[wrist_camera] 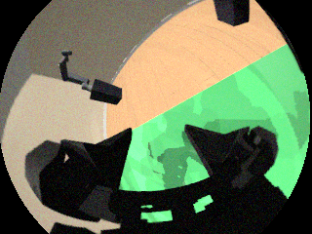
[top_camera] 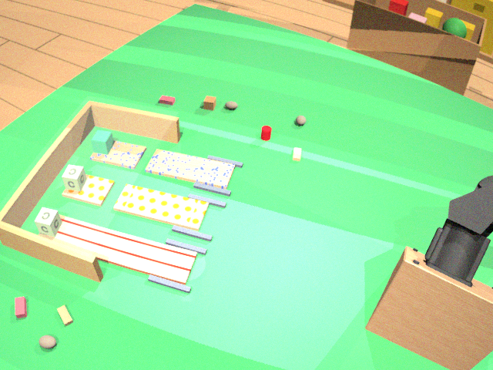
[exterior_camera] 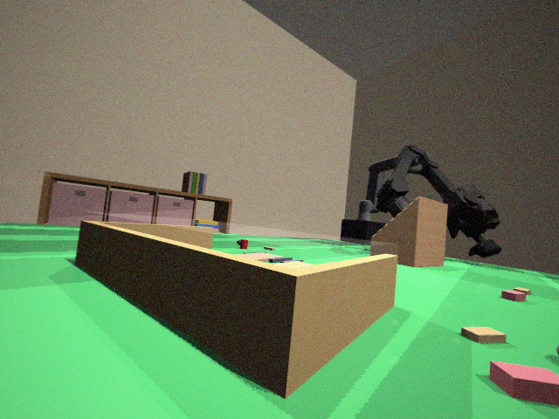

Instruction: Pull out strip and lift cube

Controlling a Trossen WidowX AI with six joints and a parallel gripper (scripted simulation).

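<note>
In the top view, a red-striped strip [top_camera: 131, 247] runs unbroken from a white cube [top_camera: 48, 222] marked C on its far end. A yellow-dotted strip is split by a gap into a long near piece [top_camera: 161, 206] and a short far piece [top_camera: 95, 189], which carries another C cube [top_camera: 74, 177]. A blue-speckled strip is likewise split into a long near piece [top_camera: 189, 168] and a short far piece [top_camera: 126, 153] under a plain teal cube [top_camera: 102, 141]. My gripper [wrist_camera: 159, 129] is open and empty in the wrist view, away from the strips. The exterior view hides the cubes behind the wall.
A low wooden wall [top_camera: 45, 161] [exterior_camera: 180, 275] encloses the strips' far ends on three sides. Grey rails [top_camera: 169, 283] flank the near ends. A wooden block [top_camera: 434, 306] [exterior_camera: 431, 232] stands near the arm. A red cylinder [top_camera: 266, 132] [exterior_camera: 244, 243], stones and small blocks lie around.
</note>
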